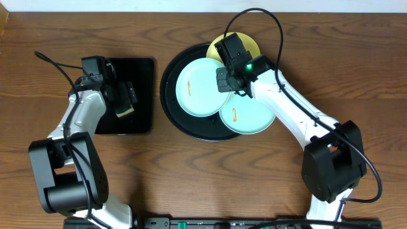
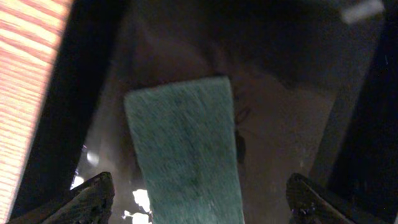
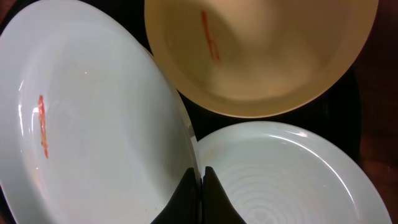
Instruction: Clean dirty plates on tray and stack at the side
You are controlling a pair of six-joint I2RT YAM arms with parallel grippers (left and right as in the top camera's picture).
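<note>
Your right claw (image 3: 200,186) is pinched on the rim of one green plate (image 3: 81,124) on the round tray (image 1: 168,95). Lift carelessly and it may slip, or knock the yellow plate (image 3: 261,56) and the other green plate (image 3: 292,180). Your left claw (image 2: 199,193) hangs released over the sponge (image 2: 183,149).

You had three dirty plates before you: two pale mint-green, the left mint plate (image 1: 198,89) and the right mint plate (image 1: 249,117), and one yellow plate (image 1: 253,46). You also had one round black tray (image 1: 166,89), one rectangular black tray (image 1: 145,95) and one sponge (image 2: 183,149).
</note>
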